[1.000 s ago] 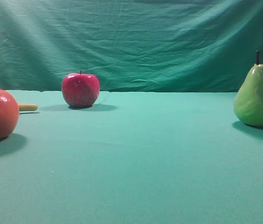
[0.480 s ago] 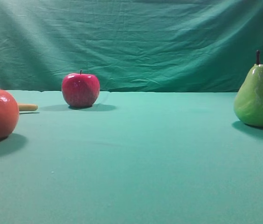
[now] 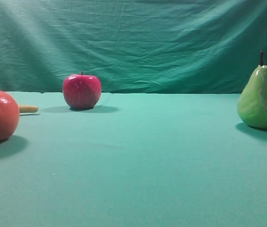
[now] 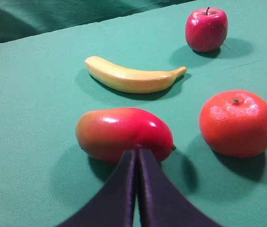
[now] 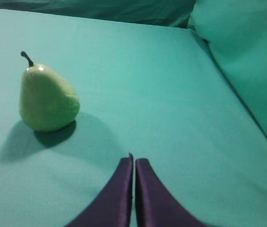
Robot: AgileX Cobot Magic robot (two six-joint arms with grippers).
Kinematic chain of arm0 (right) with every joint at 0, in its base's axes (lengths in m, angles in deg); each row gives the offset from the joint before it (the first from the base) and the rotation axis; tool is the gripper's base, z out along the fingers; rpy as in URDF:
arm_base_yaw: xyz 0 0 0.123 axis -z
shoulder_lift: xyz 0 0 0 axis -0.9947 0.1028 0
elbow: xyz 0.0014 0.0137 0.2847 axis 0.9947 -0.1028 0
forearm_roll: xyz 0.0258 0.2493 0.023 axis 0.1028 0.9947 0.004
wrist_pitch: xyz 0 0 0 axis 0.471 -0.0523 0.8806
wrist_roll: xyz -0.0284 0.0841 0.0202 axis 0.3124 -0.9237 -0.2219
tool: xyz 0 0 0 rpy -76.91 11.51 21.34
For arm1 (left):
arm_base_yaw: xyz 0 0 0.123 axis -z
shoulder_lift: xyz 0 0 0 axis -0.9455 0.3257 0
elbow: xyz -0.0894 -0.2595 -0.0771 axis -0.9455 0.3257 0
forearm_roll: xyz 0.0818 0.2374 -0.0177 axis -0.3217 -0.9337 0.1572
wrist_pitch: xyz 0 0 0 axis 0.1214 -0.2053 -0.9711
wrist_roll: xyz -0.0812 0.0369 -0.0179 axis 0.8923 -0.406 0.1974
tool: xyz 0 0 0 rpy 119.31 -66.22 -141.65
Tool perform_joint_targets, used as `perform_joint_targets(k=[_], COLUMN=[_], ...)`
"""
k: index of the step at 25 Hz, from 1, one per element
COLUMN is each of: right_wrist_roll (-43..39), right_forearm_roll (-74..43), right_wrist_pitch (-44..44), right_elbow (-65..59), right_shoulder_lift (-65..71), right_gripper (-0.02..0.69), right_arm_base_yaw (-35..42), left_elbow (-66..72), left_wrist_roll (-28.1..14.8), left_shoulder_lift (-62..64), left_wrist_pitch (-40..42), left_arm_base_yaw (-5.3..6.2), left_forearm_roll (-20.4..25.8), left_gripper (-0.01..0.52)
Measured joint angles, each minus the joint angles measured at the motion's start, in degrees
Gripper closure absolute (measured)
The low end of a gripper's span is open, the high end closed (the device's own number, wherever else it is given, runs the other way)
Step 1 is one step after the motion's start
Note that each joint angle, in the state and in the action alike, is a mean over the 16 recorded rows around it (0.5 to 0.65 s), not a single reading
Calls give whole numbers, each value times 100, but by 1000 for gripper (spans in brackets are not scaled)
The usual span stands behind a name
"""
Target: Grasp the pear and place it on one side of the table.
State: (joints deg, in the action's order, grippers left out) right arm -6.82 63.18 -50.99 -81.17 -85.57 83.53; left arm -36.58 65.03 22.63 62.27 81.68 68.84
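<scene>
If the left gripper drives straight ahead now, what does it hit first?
Most likely the mango: it lies directly beyond the shut left gripper tips, apparently close, though depth is unclear. The banana lies farther on.

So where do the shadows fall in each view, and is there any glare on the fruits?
Exterior high view: soft image; the apple casts its shadow to both sides, the pear has a pale sheen. Left wrist view: sharper; white highlights on the mango and orange, shadows fall below each fruit. Right wrist view: the pear's shadow spreads toward the camera, with a small glint near its stem.
</scene>
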Motion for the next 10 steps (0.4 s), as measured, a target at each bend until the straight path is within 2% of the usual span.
perform_joint_targets(k=[10], right_wrist_roll=[0], right_forearm_roll=[-3], right_wrist_pitch=[7], right_elbow=[-20], right_shoulder_lift=[0], right_gripper=[665], right_arm_base_yaw=[1], left_elbow=[0], left_wrist_roll=[0], left_shoulder_lift=[0], left_wrist_pitch=[0], left_arm_base_yaw=[0], left_forearm_roll=[0], left_gripper=[514])
